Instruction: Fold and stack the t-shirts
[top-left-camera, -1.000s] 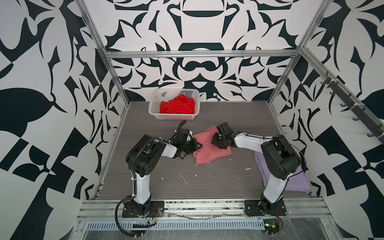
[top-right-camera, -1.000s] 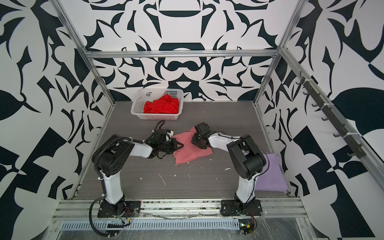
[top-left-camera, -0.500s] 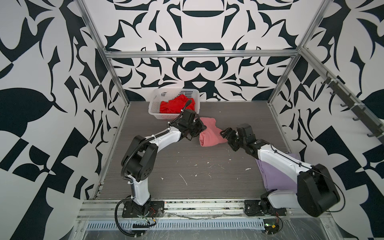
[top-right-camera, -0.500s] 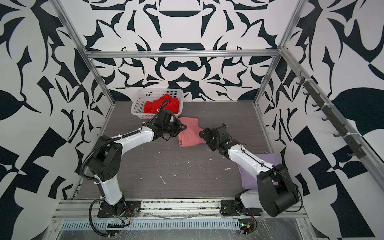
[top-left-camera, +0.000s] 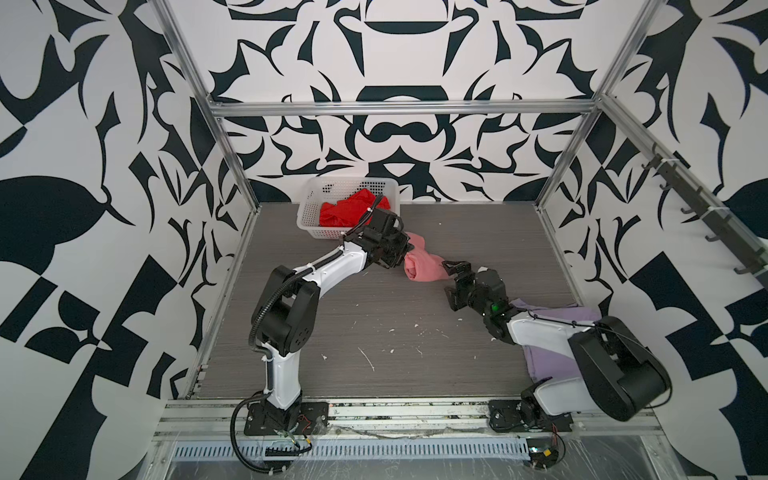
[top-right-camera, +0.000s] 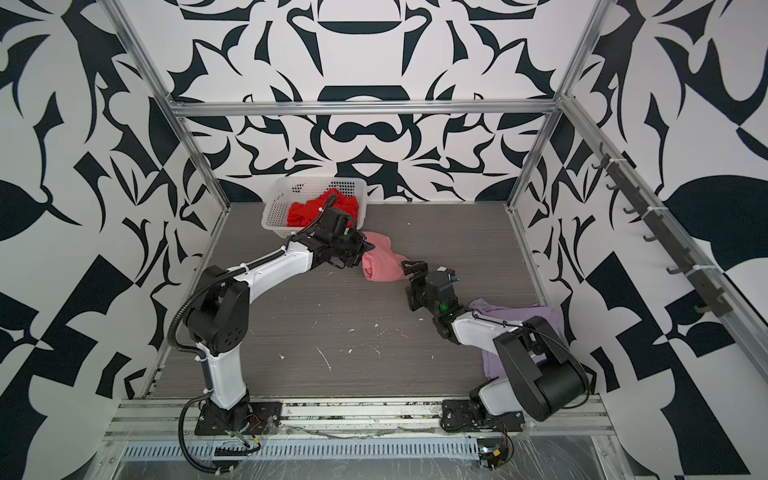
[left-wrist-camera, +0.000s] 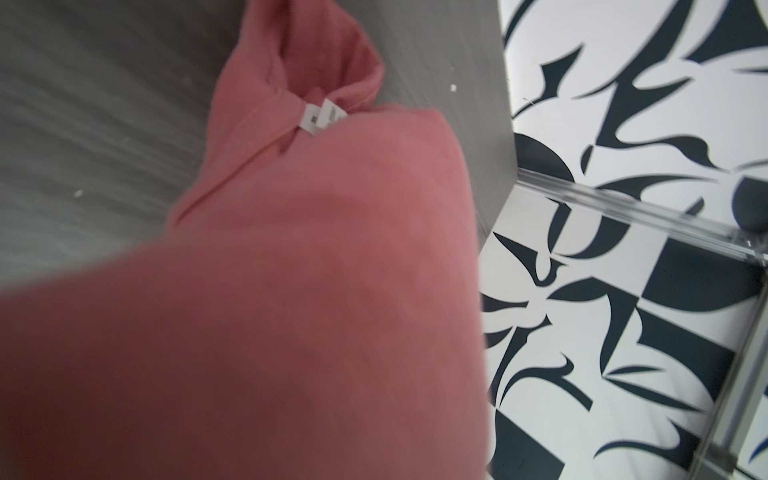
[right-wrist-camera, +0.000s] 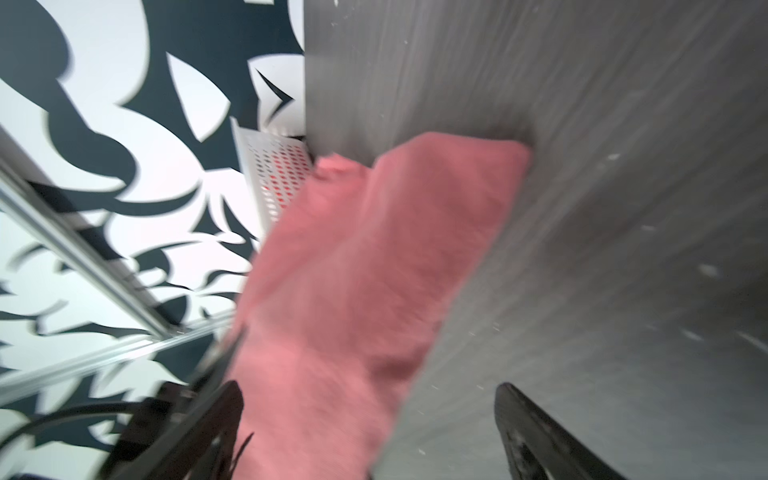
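- My left gripper (top-left-camera: 404, 254) was clenched on one end of the salmon-pink t-shirt (top-left-camera: 424, 268). The shirt was a bunched roll on the bench (top-left-camera: 374, 324), toward the back of its middle.
- Its white neck label (left-wrist-camera: 322, 118) showed in the left wrist view.
- My right gripper (top-left-camera: 452, 282) was released, jaws spread wide, just beside the shirt's other end. I could not tell whether a finger touched the cloth.
- The pale lavender t-shirt (top-left-camera: 548, 357) lay at the bench's right front, partly under my right arm (top-left-camera: 540, 332).
- The red t-shirt (top-left-camera: 345, 212) lay crumpled in the white lattice basket (top-left-camera: 307, 218) at the back, just behind my left gripper.
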